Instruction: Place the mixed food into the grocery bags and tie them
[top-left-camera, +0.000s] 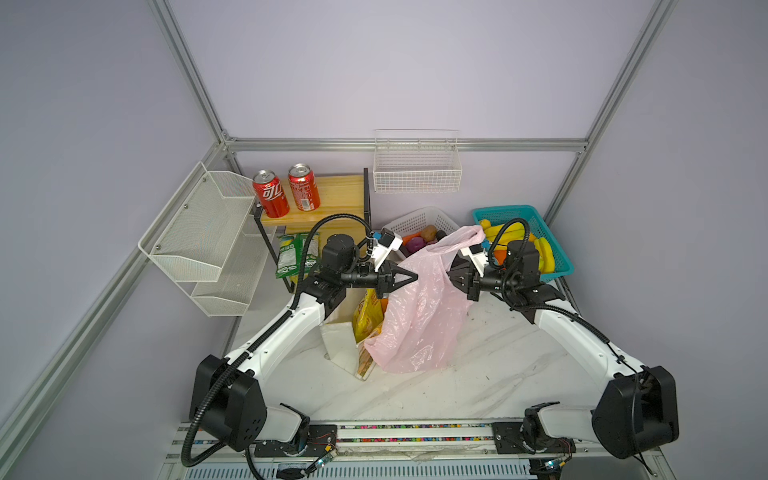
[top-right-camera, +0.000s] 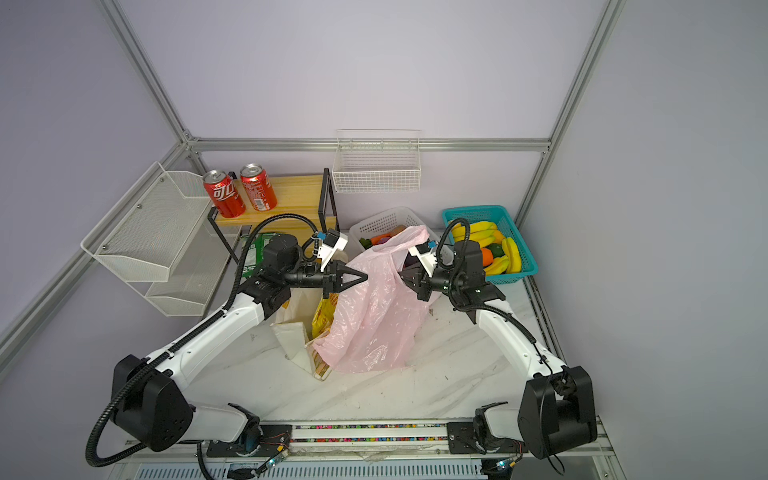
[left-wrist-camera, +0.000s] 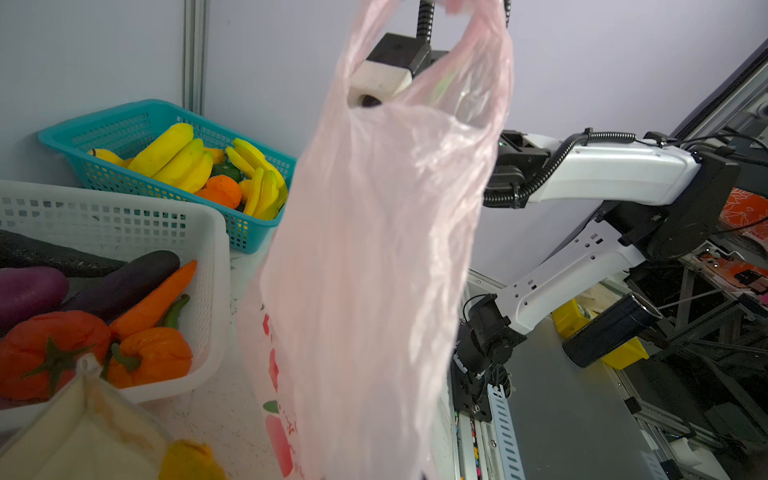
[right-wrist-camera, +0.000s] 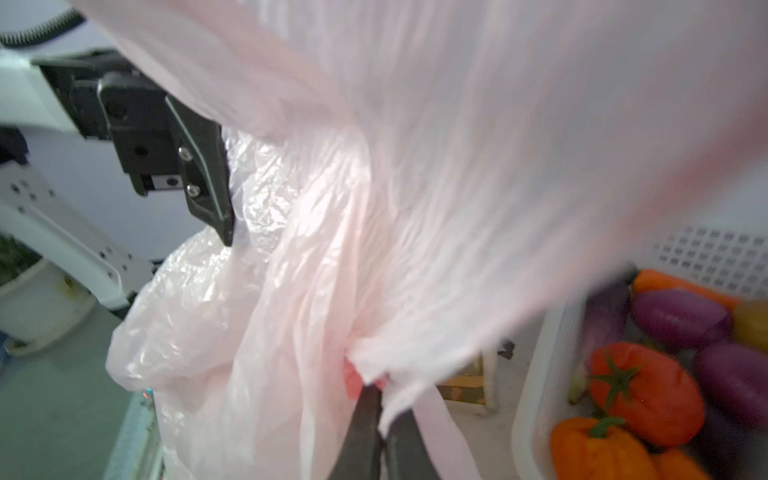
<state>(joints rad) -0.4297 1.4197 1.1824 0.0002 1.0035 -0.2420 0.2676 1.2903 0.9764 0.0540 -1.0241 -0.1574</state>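
A thin pink plastic bag (top-left-camera: 419, 324) with red prints hangs upright in the middle of both top views, stretched between my two grippers. My left gripper (top-left-camera: 414, 276) is shut on the bag's left upper edge; the film hides its jaws in the left wrist view. The right gripper (right-wrist-camera: 380, 401) is shut on a bunched fold of the bag's right side. What the bag holds cannot be seen. Under my left arm lies the cream canvas tote (top-left-camera: 338, 336), a yellow crisp packet (top-left-camera: 365, 313) sticking out of its mouth.
Behind the bag stand a white basket (top-left-camera: 419, 220) of vegetables and a teal basket (top-left-camera: 548, 245) with bananas and an orange. Two red cola cans (top-left-camera: 270, 193) stand on a wooden shelf (top-left-camera: 336, 199), a green crisp packet (top-left-camera: 291, 253) below. A mesh rack (top-left-camera: 199, 237) hangs at left.
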